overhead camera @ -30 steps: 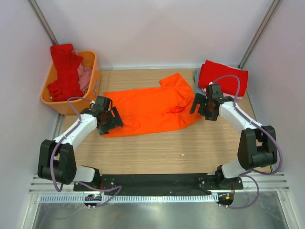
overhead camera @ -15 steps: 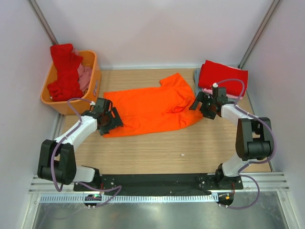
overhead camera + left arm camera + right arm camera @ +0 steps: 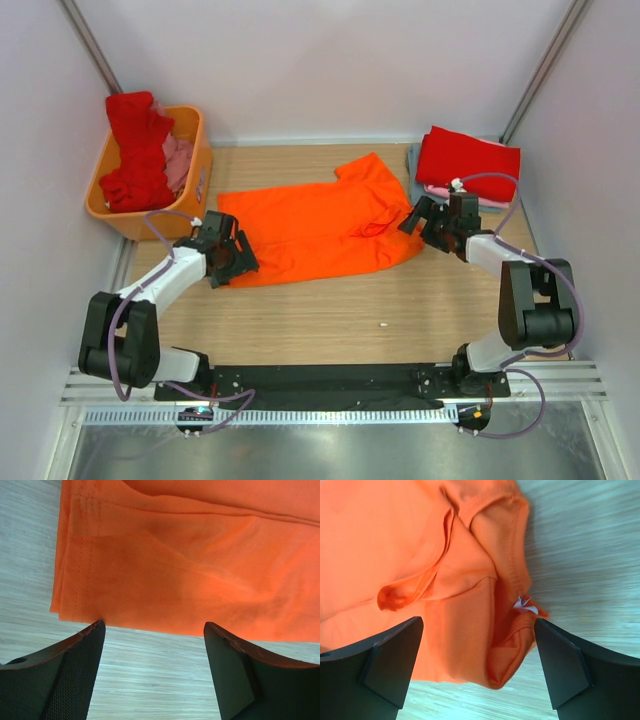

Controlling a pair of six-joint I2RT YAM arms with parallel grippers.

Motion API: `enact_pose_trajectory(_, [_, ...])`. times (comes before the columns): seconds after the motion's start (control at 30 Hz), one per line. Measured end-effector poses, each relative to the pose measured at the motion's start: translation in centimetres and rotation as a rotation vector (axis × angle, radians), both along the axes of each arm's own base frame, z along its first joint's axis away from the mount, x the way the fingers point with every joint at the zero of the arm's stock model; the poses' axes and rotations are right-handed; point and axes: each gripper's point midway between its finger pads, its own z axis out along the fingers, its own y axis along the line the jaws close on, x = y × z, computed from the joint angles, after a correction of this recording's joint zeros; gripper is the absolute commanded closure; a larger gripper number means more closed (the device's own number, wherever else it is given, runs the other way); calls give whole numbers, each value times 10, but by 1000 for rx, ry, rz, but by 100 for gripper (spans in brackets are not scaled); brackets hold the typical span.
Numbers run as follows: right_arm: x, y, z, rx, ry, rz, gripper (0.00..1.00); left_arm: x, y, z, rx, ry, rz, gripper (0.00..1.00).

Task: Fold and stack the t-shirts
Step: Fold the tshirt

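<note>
A bright orange t-shirt (image 3: 320,225) lies folded lengthwise across the middle of the wooden table. My left gripper (image 3: 238,262) is open at the shirt's lower-left hem corner; in the left wrist view the hem (image 3: 165,595) lies just beyond the fingers, with bare wood between them. My right gripper (image 3: 415,222) is open and empty over the shirt's right end; the right wrist view shows the bunched neck end (image 3: 485,610) and a white label (image 3: 525,605) between the fingers. A folded red shirt (image 3: 468,163) tops a stack at the back right, over pink and grey-blue layers.
An orange plastic basket (image 3: 195,170) at the back left holds a red shirt (image 3: 135,150) and a pink one (image 3: 178,160). White walls close in the left, right and back sides. A small white speck (image 3: 383,324) lies on the wood in front.
My left gripper has stayed in place at the shirt's left hem. My right gripper has shifted a little right and back near the shirt's right end. The shirt lies as before.
</note>
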Motion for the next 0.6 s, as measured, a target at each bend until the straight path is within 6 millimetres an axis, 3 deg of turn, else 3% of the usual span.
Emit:
enact_pose_trajectory(0.17, [11, -15, 28, -46, -102, -68, 0, -5, 0, -4, 5, 9, -5, 20])
enact_pose_trajectory(0.3, [19, -14, 41, -26, -153, -78, 0, -5, 0, -3, 7, -7, -6, 20])
enact_pose_trajectory(0.6, [15, 14, 5, 116, -75, 12, 0, -8, 0, -7, 10, -3, -7, 20])
